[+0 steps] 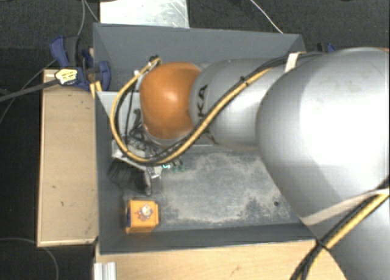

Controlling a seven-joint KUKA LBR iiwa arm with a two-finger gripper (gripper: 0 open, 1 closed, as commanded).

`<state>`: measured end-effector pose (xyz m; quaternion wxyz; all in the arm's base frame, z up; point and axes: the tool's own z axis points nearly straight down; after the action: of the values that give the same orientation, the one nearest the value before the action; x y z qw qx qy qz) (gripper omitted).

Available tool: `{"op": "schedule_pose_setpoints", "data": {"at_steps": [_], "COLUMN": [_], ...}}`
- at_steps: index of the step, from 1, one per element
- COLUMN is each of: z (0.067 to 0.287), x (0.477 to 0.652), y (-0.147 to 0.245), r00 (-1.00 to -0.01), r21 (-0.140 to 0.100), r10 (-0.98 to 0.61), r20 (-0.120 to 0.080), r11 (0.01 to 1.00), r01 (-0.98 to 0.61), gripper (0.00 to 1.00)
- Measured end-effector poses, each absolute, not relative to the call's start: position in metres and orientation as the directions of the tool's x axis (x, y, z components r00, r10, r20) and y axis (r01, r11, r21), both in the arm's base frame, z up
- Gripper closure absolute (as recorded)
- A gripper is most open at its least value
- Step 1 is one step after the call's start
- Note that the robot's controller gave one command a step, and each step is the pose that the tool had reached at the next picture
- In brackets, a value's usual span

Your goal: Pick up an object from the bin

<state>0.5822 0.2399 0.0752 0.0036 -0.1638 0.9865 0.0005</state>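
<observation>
Looking down into the grey metal bin (213, 44), we are seeing the silver arm (317, 126) stretching in from the right side and covering a large part of the floor of the bin. At its wrist the arm is carrying a round orange cover (167, 99). A yellow and black cable (210, 117) is looping around this cover on the left and running along the arm (both are parts of the robot, not things of the bin).

Under the orange cover the gripper (137, 178) is hanging low over the left part of the floor, close to the left wall. We are making out some dark parts and some shiny metal parts of it. The cover and the cable are hiding most of it, so we cannot tell if the jaws are apart or together.

On the floor a small orange box (141, 215) with a pale round mark on its top face is lying. It is sitting in the corner at the lower left of the view, just beside the front wall and near the left wall. The box is resting just in front of the gripper and, as far as we can judge, apart from it. The floor around the box is looking scratched and dusty.
</observation>
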Motion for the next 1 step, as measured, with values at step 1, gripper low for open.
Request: {"op": "schedule_pose_setpoints", "data": {"at_steps": [1], "z": [0.0752], "x": [0.5822], "y": [0.2400], "r00": [-0.947], "r21": [0.000], "r10": [-0.321], "r20": [-0.007], "r11": [0.947], "r01": [-0.321], "gripper": [0.00]}}
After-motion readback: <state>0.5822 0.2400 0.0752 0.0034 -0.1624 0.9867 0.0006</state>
